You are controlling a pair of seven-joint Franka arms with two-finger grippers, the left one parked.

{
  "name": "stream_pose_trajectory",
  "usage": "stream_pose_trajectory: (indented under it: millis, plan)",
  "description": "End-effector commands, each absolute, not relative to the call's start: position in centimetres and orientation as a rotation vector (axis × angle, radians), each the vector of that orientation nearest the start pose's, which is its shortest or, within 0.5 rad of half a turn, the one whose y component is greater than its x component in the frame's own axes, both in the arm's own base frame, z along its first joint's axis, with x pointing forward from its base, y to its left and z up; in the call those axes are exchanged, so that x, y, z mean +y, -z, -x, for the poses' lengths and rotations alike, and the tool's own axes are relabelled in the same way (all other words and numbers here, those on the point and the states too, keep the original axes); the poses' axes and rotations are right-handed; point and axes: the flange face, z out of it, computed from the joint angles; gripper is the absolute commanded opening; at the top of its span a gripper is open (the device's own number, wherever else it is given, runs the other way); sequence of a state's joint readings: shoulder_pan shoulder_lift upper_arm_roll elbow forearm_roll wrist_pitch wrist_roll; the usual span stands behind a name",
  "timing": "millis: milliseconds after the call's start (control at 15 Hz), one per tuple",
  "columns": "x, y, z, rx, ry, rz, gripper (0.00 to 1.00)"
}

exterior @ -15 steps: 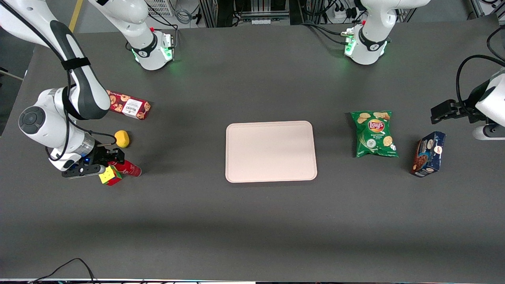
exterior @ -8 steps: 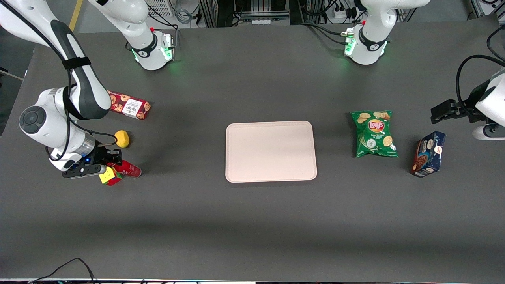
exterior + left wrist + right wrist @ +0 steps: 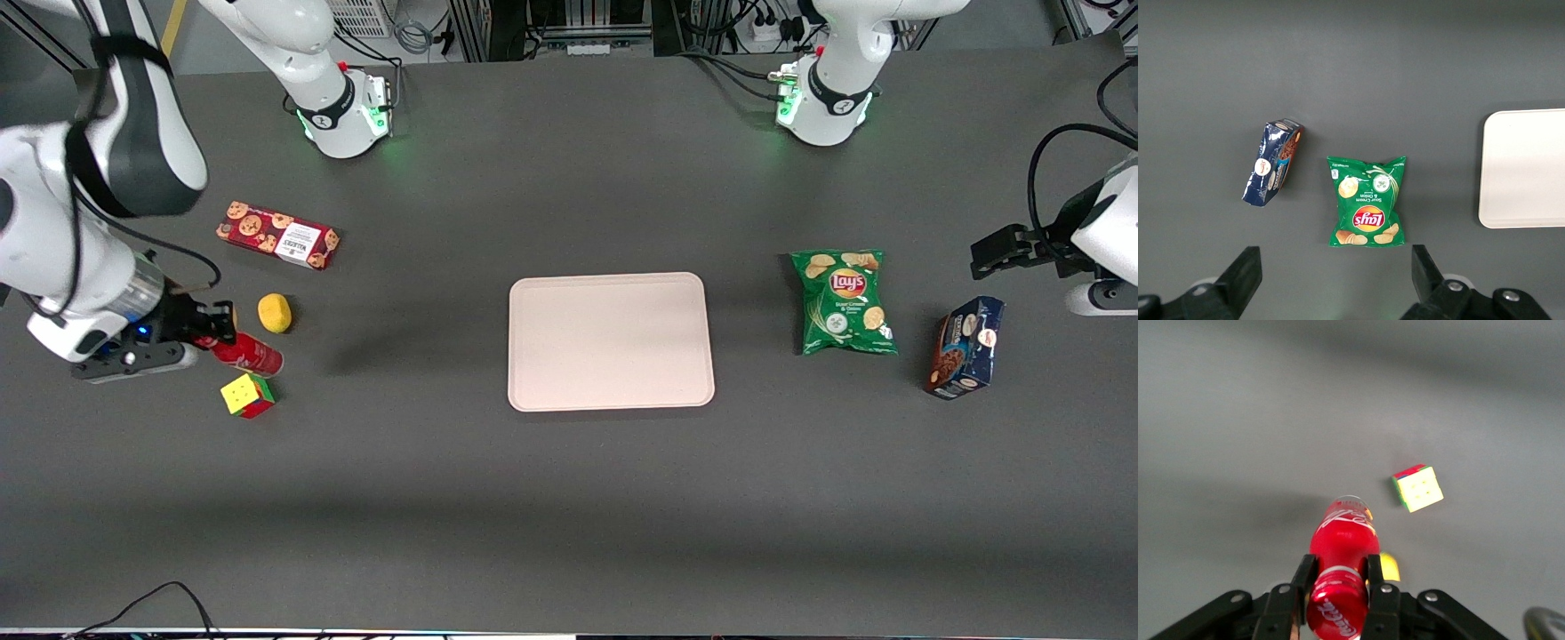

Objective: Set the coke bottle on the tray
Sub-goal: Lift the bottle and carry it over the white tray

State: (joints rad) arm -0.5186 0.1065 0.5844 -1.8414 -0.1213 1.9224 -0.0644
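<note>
My right gripper (image 3: 210,338) is shut on the coke bottle (image 3: 247,355), a small red bottle with white script, and holds it lifted above the table at the working arm's end. In the right wrist view the gripper (image 3: 1341,581) clamps the bottle (image 3: 1343,547) just below its red cap, one black finger on each side. The tray (image 3: 610,341), large, flat and pale pinkish-beige, lies at the table's middle, well away from the bottle toward the parked arm's end. A part of the tray also shows in the left wrist view (image 3: 1525,167).
A multicoloured cube (image 3: 247,395) lies just nearer the front camera than the bottle; it shows in the right wrist view (image 3: 1417,487) too. A yellow ball (image 3: 275,312) and a red cookie box (image 3: 277,235) lie farther from the camera. A green chips bag (image 3: 843,300) and a dark blue box (image 3: 965,346) lie toward the parked arm's end.
The gripper has risen with the coke bottle in its grip, lifting it off the table and away from the cube. The arm has swung up and outward.
</note>
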Motion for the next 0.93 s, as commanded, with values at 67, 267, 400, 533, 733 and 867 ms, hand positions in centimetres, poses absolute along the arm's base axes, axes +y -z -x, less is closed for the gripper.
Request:
stream_pose_trajectory:
  millis: [67, 267, 400, 533, 733, 867]
  plan:
    - [6.5, -56.0, -58.9, -0.228, 0.032, 3.117, 0.0]
    - [12.9, -58.0, -58.1, -0.153, 0.089, 3.101, 0.0]
    - [17.4, -58.2, -57.8, -0.08, 0.091, 3.082, 0.0]
    - [21.7, -57.9, -57.7, -0.034, 0.087, 3.067, 0.0]
    - [27.9, -55.1, -58.0, 0.01, 0.067, 3.091, 0.0]
    - [31.6, -53.0, -58.3, 0.038, 0.06, 3.102, 0.0]
